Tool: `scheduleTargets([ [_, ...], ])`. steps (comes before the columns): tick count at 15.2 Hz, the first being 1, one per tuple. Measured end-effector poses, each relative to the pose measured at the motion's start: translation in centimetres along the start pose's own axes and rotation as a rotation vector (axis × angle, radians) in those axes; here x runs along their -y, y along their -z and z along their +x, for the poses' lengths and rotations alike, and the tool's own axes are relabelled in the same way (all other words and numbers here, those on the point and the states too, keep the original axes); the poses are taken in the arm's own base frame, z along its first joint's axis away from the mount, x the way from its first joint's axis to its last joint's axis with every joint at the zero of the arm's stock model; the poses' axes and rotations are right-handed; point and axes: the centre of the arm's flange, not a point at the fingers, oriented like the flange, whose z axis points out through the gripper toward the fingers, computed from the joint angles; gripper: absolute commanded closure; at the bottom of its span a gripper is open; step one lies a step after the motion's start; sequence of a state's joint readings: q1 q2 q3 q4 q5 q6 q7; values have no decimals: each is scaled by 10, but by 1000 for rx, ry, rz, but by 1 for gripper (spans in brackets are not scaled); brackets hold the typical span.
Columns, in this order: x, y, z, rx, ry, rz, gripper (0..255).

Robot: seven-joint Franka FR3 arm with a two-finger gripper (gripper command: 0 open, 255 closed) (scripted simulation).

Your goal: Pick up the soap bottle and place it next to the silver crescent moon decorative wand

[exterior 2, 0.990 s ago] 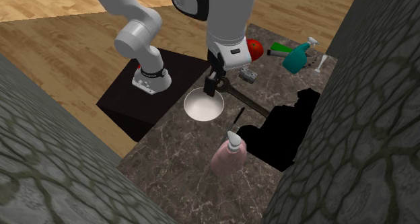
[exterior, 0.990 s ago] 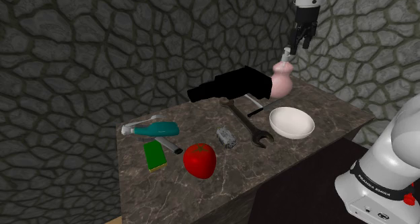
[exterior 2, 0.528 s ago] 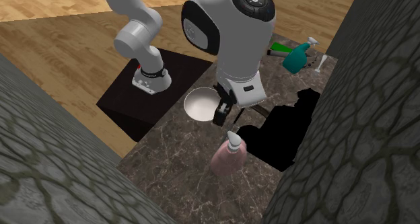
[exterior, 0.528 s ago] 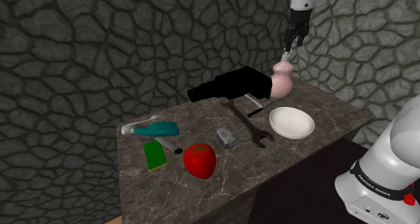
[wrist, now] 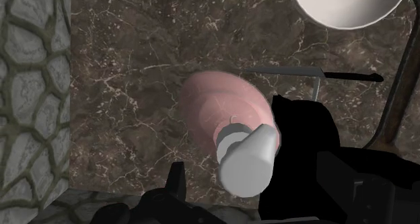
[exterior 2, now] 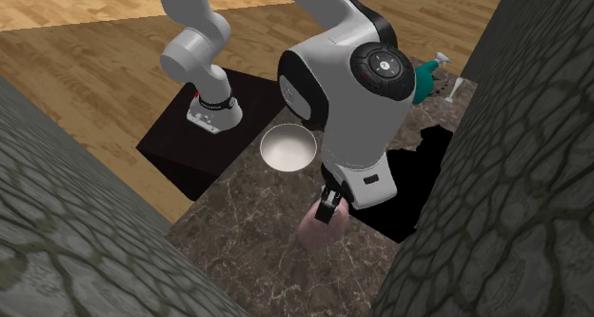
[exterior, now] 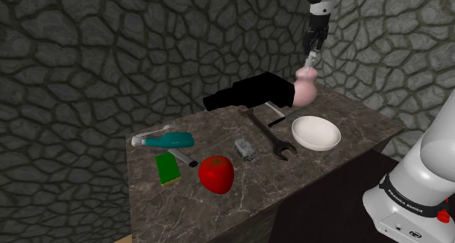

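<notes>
One pink soap bottle (exterior: 305, 93) just below gripper (exterior: 312, 52)

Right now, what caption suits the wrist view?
Open gripper hovers over the pump of the pink soap bottle, white bowl nearby.

White arm (exterior 2: 335, 106), dark joints (exterior 2: 381, 66), black fingers (wrist: 176, 182)

Setting: domestic room, simulated. Cobbled stone walls (exterior: 109, 59), plank wood floor (exterior 2: 95, 68), dark marble worktop (exterior: 350, 116) carrying household items: white bowl (exterior: 316, 132), tomato (exterior: 216, 174), green sponge (exterior: 168, 168), teal spray bottle (exterior: 171, 140).
</notes>
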State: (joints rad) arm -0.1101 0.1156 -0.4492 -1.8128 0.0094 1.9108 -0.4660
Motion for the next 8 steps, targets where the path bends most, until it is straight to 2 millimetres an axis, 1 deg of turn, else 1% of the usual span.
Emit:
scheduleTargets([
  [6, -2, -31, 0, -1, 1, 0, 0],
  [8, -2, -34, 1, -1, 0, 0, 0],
])
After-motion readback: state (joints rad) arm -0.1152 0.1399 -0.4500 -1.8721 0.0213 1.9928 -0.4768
